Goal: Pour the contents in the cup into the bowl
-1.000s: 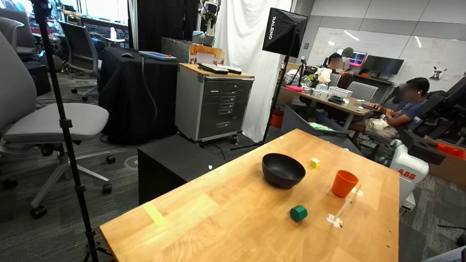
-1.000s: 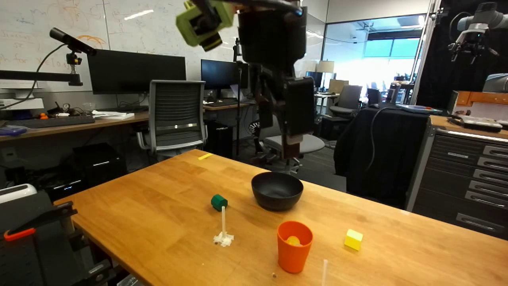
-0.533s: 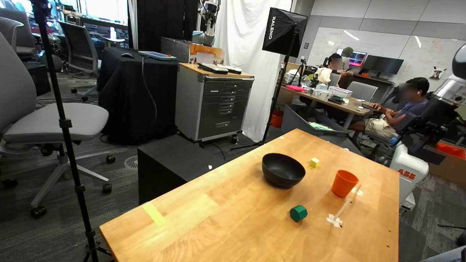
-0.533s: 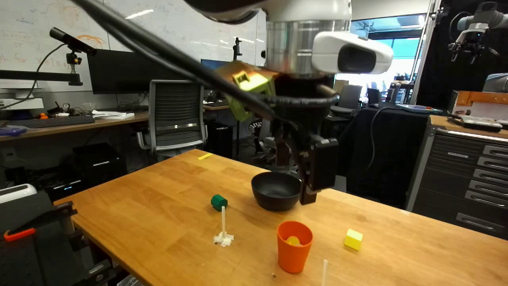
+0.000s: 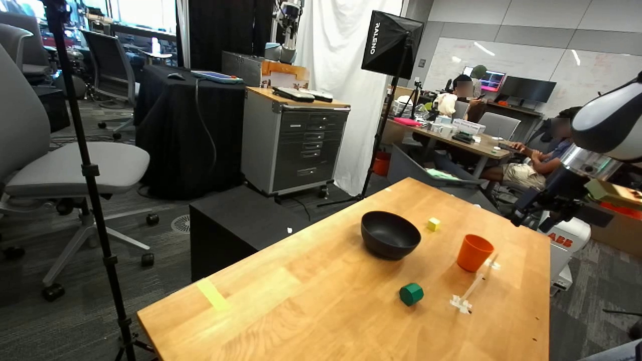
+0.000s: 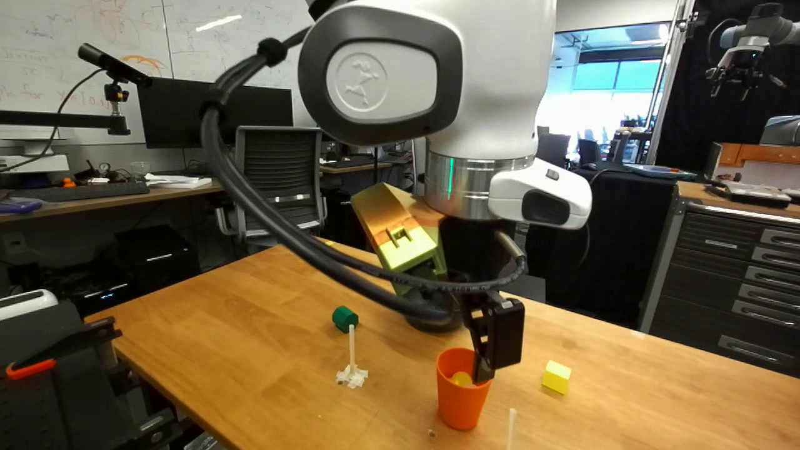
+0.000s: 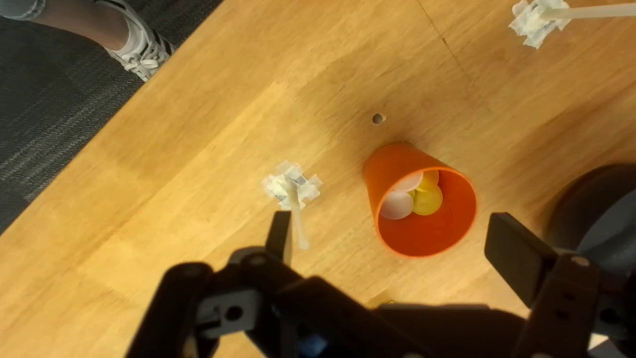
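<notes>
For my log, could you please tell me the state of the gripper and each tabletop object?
Gripper: open, holding nothing
Cup: upright, not gripped
Contents: inside the cup, unpoured
Bowl: upright, looks empty
Green block: on the table
Yellow block: on the table
Two sticks: taped down

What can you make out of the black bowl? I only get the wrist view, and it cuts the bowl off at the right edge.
Observer: In an exterior view the bowl shows whole: it stands upright on the table.
Operator: Is anything on the table missing from my picture altogether?
Observer: Yes, a dark green block, seen in both exterior views, apart from the bowl and the cup.
Operator: The fingers cover part of the lower half of my picture. Any other block out there?
Observer: Yes, a yellow cube rests on the table, also apart from the cup.
</notes>
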Available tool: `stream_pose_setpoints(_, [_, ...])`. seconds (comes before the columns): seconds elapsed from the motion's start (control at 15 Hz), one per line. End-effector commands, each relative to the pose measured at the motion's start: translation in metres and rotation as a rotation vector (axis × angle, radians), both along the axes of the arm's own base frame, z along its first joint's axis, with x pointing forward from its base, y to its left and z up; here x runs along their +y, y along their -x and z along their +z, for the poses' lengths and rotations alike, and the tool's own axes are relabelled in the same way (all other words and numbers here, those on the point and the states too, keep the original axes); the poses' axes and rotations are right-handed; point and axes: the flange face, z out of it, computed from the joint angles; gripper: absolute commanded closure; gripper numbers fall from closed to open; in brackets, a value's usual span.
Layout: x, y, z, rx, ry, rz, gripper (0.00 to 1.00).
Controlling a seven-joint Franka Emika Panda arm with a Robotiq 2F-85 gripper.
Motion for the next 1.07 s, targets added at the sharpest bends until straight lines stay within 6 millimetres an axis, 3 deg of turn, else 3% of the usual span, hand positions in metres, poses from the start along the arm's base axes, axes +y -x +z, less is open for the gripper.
stream_pose_setpoints(0.0, [-0.006,-0.015,-0.012,-0.017,0.025,0.007,0.0])
stream_pose_setpoints(0.47, [-0.021,-0.027,-0.034,-0.042,0.065,-0.039,0.0])
stream_pose_setpoints(1.0, [-0.006,-0.035,-0.074,-0.009,0.039,-0.016,0.0])
